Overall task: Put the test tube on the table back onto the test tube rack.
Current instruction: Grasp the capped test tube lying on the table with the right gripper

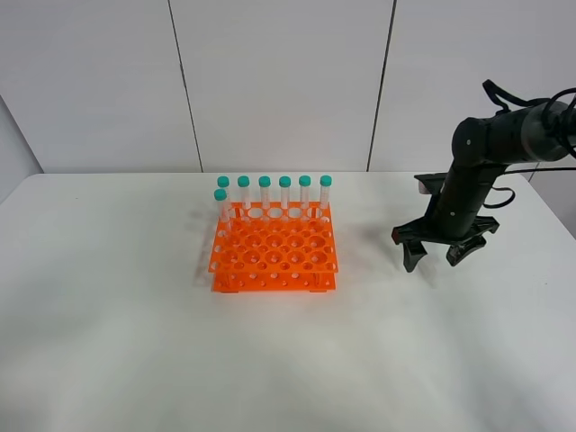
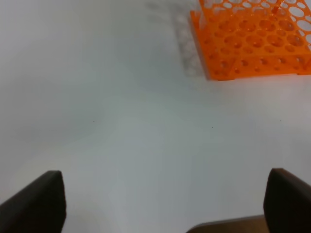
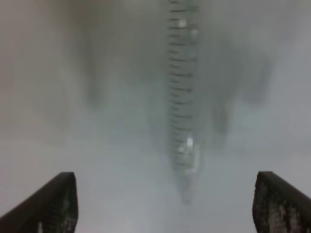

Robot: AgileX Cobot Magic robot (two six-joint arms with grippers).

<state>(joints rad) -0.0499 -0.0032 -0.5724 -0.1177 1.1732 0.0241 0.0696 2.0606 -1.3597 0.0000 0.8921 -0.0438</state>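
Noted right pincer apart, hovering over worktop right of test tube rack, well apart from it; found test tube lying flat beneath, between jaws, slightly off-centre, blurred; noted left pincer apart, empty. Risks, judged: rolling slick round tube away through uneven finger contact; jamming tips on worktop through over-deep descent; missing rack hole through skewed grip, knocking standing tubes.

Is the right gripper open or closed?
Open: the right gripper has its fingers wide apart, and the test tube lies on the table ahead of the gap, untouched.
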